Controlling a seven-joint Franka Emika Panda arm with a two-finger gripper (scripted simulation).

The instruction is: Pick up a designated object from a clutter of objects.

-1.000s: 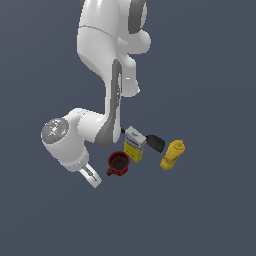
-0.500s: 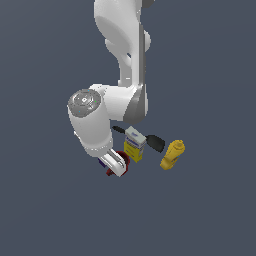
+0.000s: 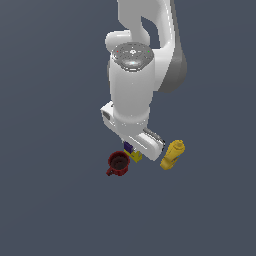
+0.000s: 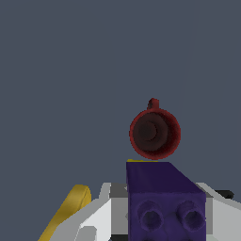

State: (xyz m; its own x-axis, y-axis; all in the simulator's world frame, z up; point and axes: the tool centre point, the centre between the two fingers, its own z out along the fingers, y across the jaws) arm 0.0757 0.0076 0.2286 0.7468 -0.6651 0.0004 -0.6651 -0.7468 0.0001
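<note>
The tiny dark purple block fills the near part of the wrist view, with two round studs on its near face. It sits between my grey-white fingers, which press against both of its sides. In the exterior view the block shows just under my hand, and my gripper is mostly hidden by the wrist. The red mug stands upright close beside the block, at the exterior view's left. The mug also shows in the wrist view, beyond the block.
The yellow-and-white carton box lies right under the block, with only a corner showing. The yellow mustard bottle lies at the exterior view's right and shows in the wrist view. A black bit of the spatula peeks out beside a finger.
The arm has swung from the exterior view's left over the clutter. The hand now covers most of the box and the spatula, and the purple block shows at the gripper.
</note>
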